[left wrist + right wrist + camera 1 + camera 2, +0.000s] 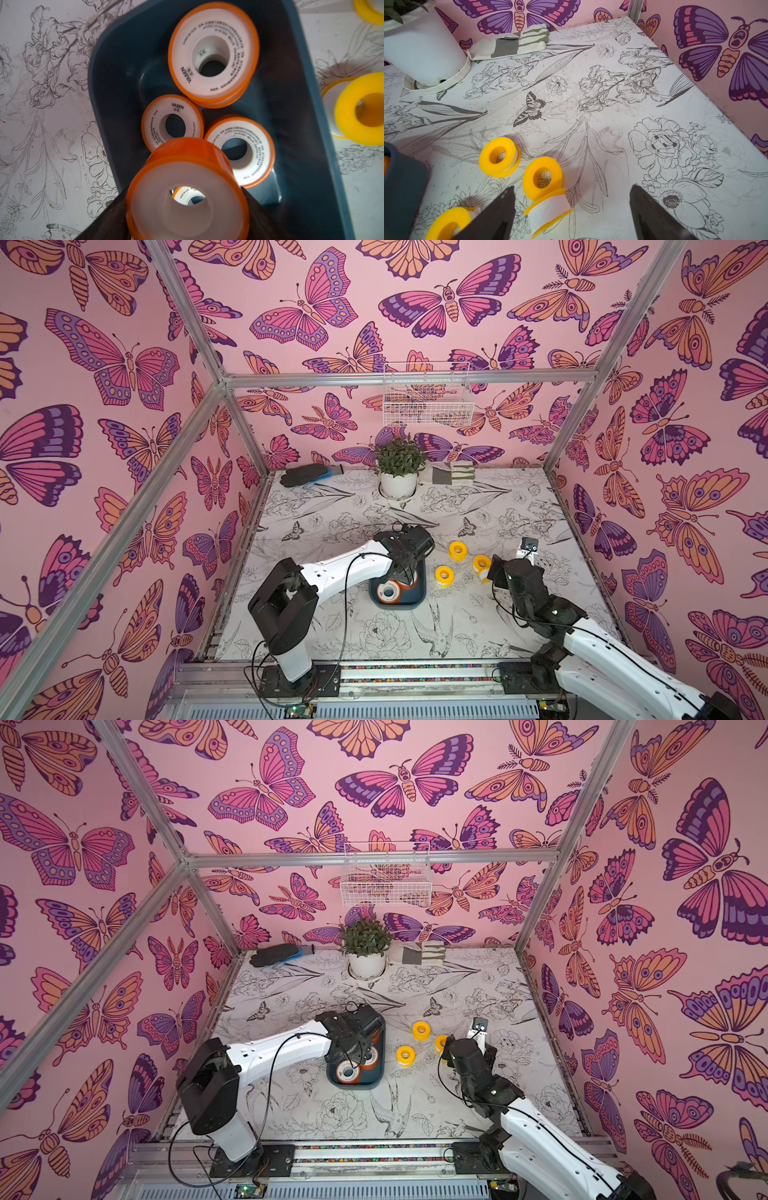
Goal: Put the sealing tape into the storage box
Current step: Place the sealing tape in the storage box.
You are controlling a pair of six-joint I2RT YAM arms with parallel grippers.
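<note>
The storage box is a dark teal tray in the middle of the table, seen in both top views. In the left wrist view four orange-flanged spools of sealing tape lie inside the box. My left gripper is shut on another orange spool, held just above the box's middle. Several yellow-flanged spools sit on the table right of the box. My right gripper hangs open over them. One yellow spool lies on its side near its left finger, untouched.
A potted plant stands at the back centre, with a dark glove to its left and a white and grey glove to its right. A white wire basket hangs on the back wall. Metal frame posts edge the table.
</note>
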